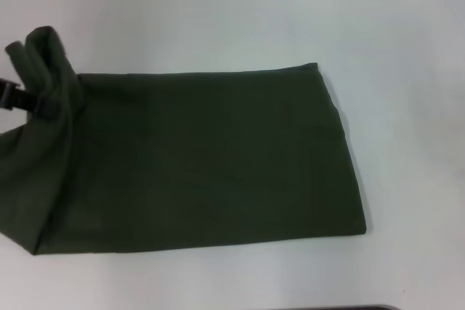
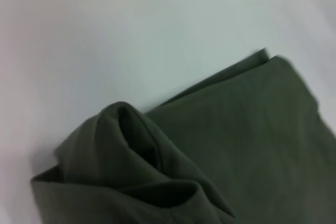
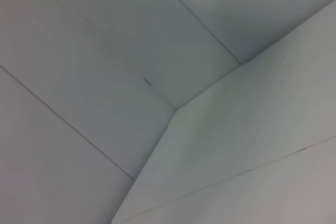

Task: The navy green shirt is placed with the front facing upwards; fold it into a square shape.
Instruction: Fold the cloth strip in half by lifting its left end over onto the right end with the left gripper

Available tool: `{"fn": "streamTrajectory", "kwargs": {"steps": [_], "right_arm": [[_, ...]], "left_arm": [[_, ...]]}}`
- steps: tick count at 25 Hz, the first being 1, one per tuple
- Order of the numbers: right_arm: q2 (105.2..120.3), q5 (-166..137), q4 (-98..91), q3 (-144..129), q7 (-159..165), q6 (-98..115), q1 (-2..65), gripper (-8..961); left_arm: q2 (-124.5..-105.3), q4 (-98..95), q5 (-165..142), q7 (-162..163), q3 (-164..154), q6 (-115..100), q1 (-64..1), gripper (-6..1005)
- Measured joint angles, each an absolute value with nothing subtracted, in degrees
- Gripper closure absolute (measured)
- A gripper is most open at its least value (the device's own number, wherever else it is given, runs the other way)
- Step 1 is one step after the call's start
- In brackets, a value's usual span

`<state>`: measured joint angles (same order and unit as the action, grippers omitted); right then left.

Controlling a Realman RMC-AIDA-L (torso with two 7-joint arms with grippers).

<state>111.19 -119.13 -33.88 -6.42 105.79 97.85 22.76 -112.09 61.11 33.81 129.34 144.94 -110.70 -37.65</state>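
The navy green shirt (image 1: pixel 211 157) lies on the white table as a long folded rectangle with its plain green side up; no lettering shows. Its right end lies flat with a straight edge. At the far left, the back corner is gathered into a raised bunch (image 1: pixel 45 52), which the left wrist view shows as a rolled fold (image 2: pixel 131 150). My left gripper (image 1: pixel 45 103), a black piece at the picture's left edge, is shut on the cloth just below that bunch. My right gripper is out of view.
The white table (image 1: pixel 407 49) surrounds the shirt at the back, right and front. A thin dark strip (image 1: pixel 334 308) shows at the bottom edge of the head view. The right wrist view shows only pale flat panels (image 3: pixel 173 77) with seams.
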Motion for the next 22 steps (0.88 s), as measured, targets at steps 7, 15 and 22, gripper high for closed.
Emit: {"fn": "streamTrajectory", "kwargs": {"steps": [7,15,22], "right_arm": [[110.95,-119.09,-33.93,-6.35,105.81,98.65,22.76,29],[110.48,-119.09,-33.93,-6.42,106.18,99.57,22.76,28],[109.95,-119.15,-33.93,-6.42,106.54,99.71,22.80,28]], "left_arm": [[-112.87,61.20,40.12,131.27,144.69,-111.43,-38.01,927],[-114.21,61.17,41.28,131.60,144.21,-111.52,-38.13,927],[-114.26,61.17,41.72,131.64,144.28,-112.00,-37.70,927]]}}
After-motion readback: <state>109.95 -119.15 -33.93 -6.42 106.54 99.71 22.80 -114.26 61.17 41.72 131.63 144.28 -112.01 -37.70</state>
